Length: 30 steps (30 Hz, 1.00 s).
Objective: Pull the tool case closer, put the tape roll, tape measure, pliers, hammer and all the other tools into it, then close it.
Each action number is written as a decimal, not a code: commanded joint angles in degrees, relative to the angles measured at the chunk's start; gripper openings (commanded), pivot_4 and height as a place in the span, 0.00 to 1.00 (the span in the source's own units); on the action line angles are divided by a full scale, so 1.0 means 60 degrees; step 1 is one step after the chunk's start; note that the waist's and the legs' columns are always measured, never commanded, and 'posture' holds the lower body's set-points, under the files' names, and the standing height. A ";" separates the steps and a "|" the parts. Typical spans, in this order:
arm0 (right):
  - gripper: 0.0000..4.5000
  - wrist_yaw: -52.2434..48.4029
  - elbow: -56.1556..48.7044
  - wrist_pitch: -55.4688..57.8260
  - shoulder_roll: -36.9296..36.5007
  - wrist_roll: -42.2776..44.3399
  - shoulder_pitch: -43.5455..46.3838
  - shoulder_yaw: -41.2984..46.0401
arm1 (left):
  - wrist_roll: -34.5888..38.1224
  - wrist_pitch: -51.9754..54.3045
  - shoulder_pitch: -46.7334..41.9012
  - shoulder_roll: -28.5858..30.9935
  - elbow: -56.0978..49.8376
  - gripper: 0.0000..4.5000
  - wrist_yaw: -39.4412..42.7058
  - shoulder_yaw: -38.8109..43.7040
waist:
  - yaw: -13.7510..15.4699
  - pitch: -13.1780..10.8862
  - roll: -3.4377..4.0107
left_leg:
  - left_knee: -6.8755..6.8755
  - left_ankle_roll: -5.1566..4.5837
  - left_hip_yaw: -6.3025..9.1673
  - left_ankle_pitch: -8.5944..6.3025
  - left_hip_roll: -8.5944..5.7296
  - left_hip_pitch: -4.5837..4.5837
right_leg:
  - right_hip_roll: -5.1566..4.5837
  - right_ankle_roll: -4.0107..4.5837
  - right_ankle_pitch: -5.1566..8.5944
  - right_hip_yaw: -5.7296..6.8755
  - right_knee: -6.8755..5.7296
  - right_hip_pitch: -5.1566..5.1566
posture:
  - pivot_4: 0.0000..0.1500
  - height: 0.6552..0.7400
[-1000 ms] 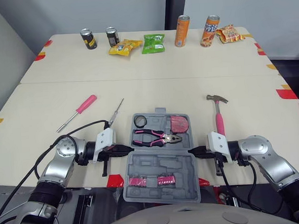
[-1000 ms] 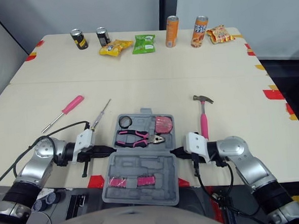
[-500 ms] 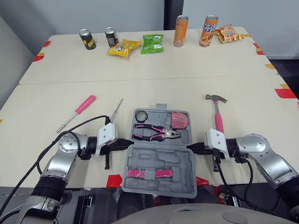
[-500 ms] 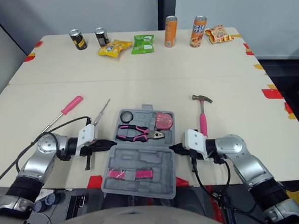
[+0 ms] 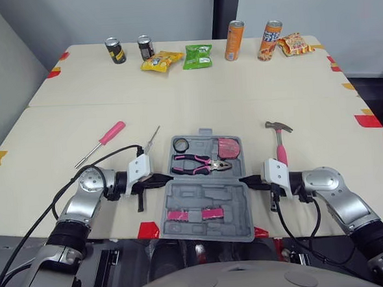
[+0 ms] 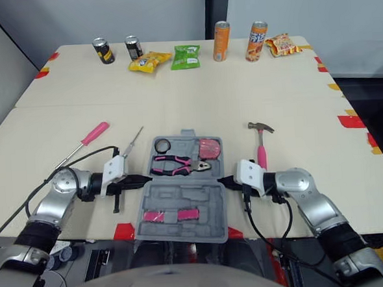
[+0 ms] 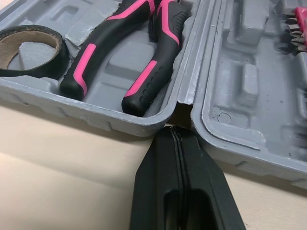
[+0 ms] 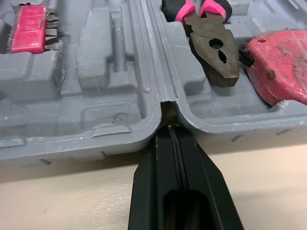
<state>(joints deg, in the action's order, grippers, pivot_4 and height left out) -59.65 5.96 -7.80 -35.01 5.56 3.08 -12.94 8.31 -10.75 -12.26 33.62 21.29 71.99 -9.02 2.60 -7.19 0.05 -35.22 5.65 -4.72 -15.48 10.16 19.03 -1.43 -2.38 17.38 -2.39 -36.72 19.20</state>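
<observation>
Table (image 5: pixel 196 111) front edge: tool case (image 5: pixel 208 196) open, left gripper (image 5: pixel 168 178), right gripper (image 5: pixel 242 179) both pinched together at hinge ends

Print on the cans (image 5: pixel 234 40) is too small to read.

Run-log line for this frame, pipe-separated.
left end effector: shut, at tool case hinge | right end effector: shut, opposite hinge end | in case: tape roll, pliers, tape measure | out: hammer, pink screwdriver, thin screwdriver
</observation>
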 commanded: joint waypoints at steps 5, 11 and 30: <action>0.01 0.0399 0.0300 -0.0166 0.0224 -0.0229 0.0303 0.0047 | -0.0428 -0.0091 -0.0506 -0.0217 0.0589 0.00 -0.0757 -0.0054 | 0.0005 0.0001 0.0000 | 0.0000 0.0003 0.0001 0.0004 -0.0003 0.0001 | -0.0001 -0.0001 -0.0001 0.0001 0.0000 0.0000 | 1.00 1.00; 0.01 0.0559 0.0553 -0.0294 0.0291 -0.0358 0.0429 0.0081 | -0.0488 -0.0180 -0.0616 -0.0277 0.0784 0.00 -0.0832 -0.0071 | -0.0016 0.0001 0.0000 | 0.0000 0.0007 0.0001 0.0005 -0.0007 0.0001 | 0.0000 -0.0002 -0.0001 0.0001 0.0002 -0.0001 | 1.00 1.00; 0.01 0.0782 0.0787 -0.0291 0.0377 -0.0521 0.0501 0.0080 | -0.0728 -0.0278 -0.0838 -0.0464 0.1016 0.00 -0.1096 -0.0183 | 0.0038 0.0003 0.0004 | 0.0006 0.0013 0.0003 0.0008 -0.0002 0.0001 | -0.0007 -0.0008 -0.0004 0.0004 0.0021 -0.0009 | 1.00 1.00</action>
<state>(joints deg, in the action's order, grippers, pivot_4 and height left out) -55.17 10.72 -10.07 -32.86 2.94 6.56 -11.84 5.88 -12.69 -16.41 31.60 25.82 67.80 -9.07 2.83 -7.17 0.07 -35.18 5.73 -4.70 -15.43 10.16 19.03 -1.49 -2.44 17.35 -2.36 -36.58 19.14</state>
